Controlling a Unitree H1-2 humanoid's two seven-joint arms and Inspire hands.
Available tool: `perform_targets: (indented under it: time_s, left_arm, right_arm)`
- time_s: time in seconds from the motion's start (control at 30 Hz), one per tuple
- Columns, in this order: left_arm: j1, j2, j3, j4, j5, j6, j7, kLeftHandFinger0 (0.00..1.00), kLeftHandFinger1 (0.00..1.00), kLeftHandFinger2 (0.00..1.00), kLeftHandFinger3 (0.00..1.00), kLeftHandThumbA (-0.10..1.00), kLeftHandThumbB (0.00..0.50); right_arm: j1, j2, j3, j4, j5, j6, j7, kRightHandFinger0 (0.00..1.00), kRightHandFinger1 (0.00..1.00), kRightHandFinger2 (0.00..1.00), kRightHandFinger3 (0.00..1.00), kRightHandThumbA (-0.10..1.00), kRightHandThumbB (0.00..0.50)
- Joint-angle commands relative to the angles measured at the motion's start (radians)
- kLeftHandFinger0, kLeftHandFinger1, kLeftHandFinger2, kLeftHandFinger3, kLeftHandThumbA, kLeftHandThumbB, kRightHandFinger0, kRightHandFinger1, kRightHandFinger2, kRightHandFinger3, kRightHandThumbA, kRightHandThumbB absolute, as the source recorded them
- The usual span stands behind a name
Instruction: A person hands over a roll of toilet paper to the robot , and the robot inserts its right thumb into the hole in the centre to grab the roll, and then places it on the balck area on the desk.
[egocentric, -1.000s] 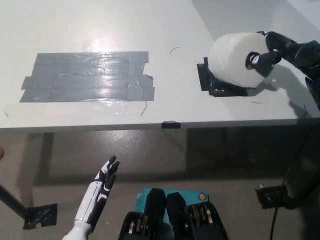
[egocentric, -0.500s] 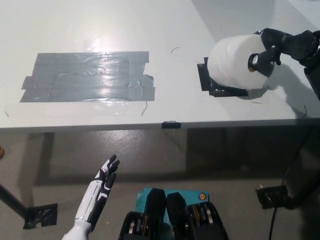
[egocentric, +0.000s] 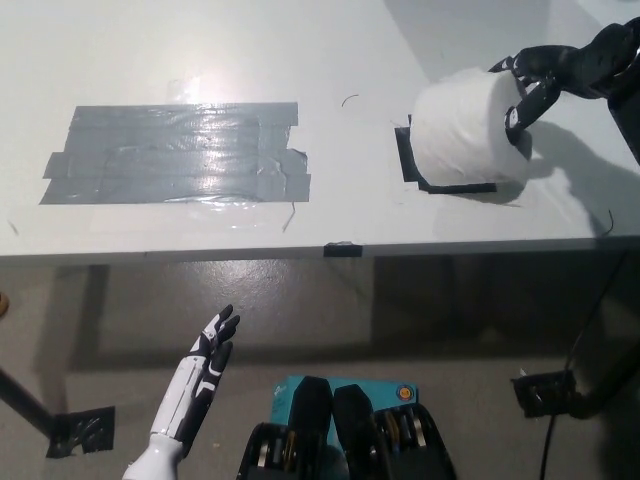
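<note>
The white left hand (egocentric: 205, 362) hangs low at the lower left, fingers spread and empty. On the tabletop (egocentric: 350, 215) a grey tape patch (egocentric: 175, 152) lies left (shiny with glare). Further right, the toilet paper roll (egocentric: 462, 132) rests on the black area (egocentric: 412, 160). The black right hand (egocentric: 545, 75) hovers at its end, fingers apart.

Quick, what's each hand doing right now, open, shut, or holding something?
Left hand: open, holding nothing, resting low below the desk edge.
Right hand: at the toilet paper roll; whether it is gripping it cannot be told.
</note>
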Motion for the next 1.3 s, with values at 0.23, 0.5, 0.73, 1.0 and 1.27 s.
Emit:
perform_targets:
  time_s: [0.23, 0.5, 0.73, 1.0, 1.27]
  left_arm:
    - [-0.016, 0.012, 0.004, -0.008, 0.005, -0.008, -0.003, 1.0, 1.0, 1.0, 1.0, 1.0, 0.154]
    - [-0.017, 0.013, 0.001, -0.015, 0.005, -0.002, -0.007, 1.0, 1.0, 1.0, 1.0, 1.0, 0.155]
    - [-0.019, 0.016, -0.002, -0.014, 0.016, -0.008, -0.005, 1.0, 1.0, 1.0, 1.0, 1.0, 0.16]
    - [-0.019, 0.015, -0.006, -0.027, 0.029, 0.011, -0.003, 1.0, 1.0, 1.0, 1.0, 1.0, 0.183]
    - [-0.025, 0.015, -0.009, -0.032, 0.032, 0.016, -0.007, 1.0, 1.0, 1.0, 1.0, 1.0, 0.194]
  right_arm:
    - [-0.088, -0.02, -0.053, -0.027, 0.027, 0.025, 0.046, 1.0, 1.0, 1.0, 1.0, 0.78, 0.5]
    - [-0.057, -0.021, -0.138, -0.092, 0.055, 0.016, -0.025, 1.0, 1.0, 1.0, 1.0, 0.85, 0.47]
    - [-0.062, -0.005, -0.191, -0.163, 0.038, -0.029, -0.169, 1.0, 1.0, 1.0, 1.0, 0.95, 0.499]
    - [-0.087, 0.014, -0.197, -0.197, 0.028, -0.042, -0.212, 1.0, 1.0, 1.0, 1.0, 1.0, 0.5]
    - [-0.082, -0.012, -0.21, -0.23, 0.043, -0.082, -0.221, 1.0, 1.0, 1.0, 1.0, 1.0, 0.459]
